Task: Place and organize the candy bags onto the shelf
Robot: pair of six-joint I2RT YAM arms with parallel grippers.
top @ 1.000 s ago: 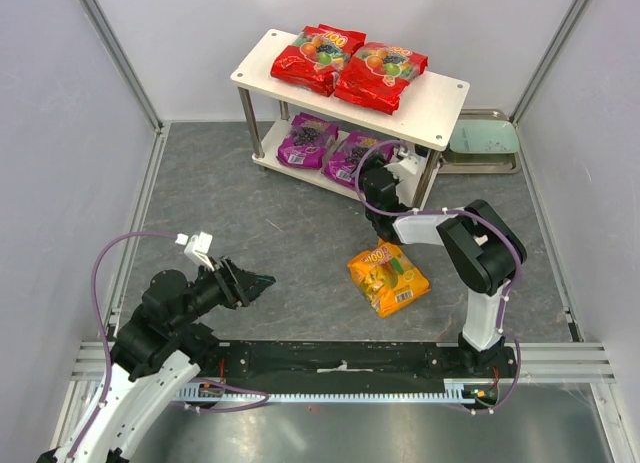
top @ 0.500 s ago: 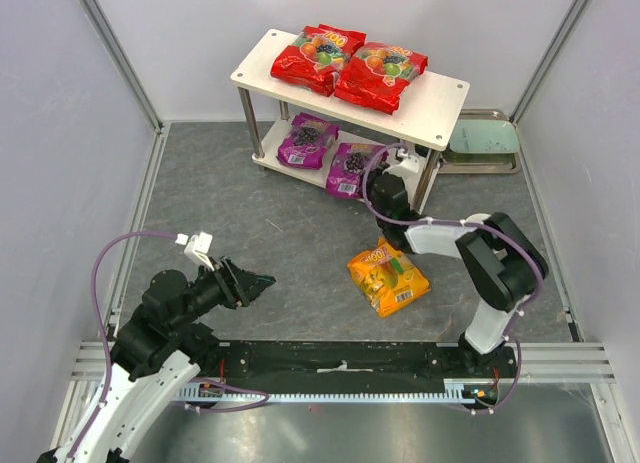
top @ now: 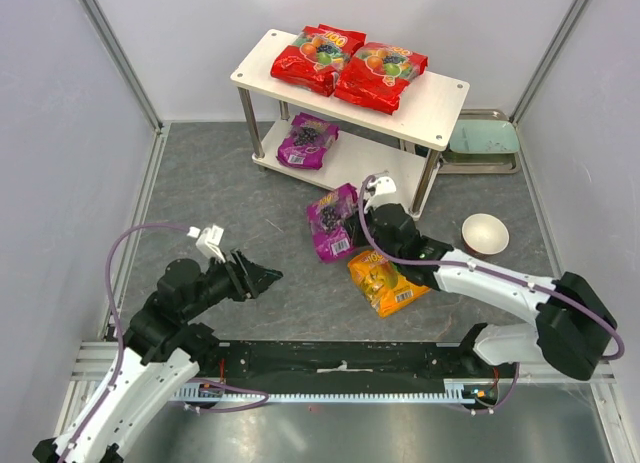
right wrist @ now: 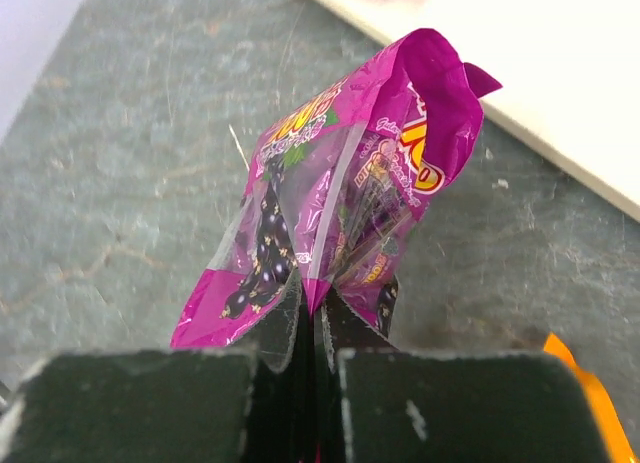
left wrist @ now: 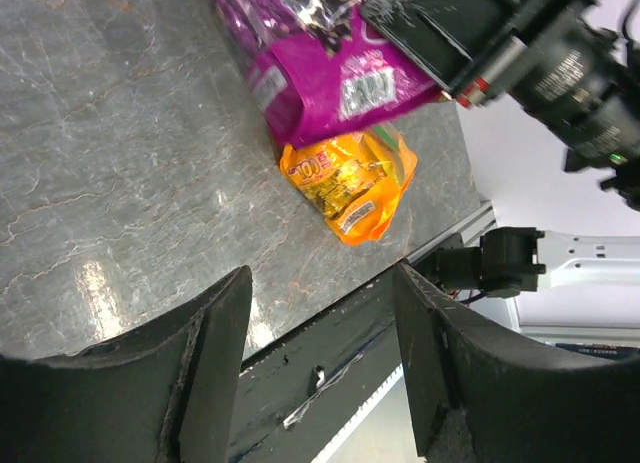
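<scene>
purple candy bag (top: 334,220) in right gripper (top: 366,216)

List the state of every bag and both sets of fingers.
Two red bags: lying on the shelf's top board.
First purple bag: lying on the lower board.
Second purple bag: pinched, off the shelf.
Orange bag: lying on the table.
Left fingers: open, empty.
Right fingers: shut on second purple bag.

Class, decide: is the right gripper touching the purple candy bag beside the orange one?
Touching. In the right wrist view the right gripper has its jaws shut on an edge of the purple candy bag.
</scene>
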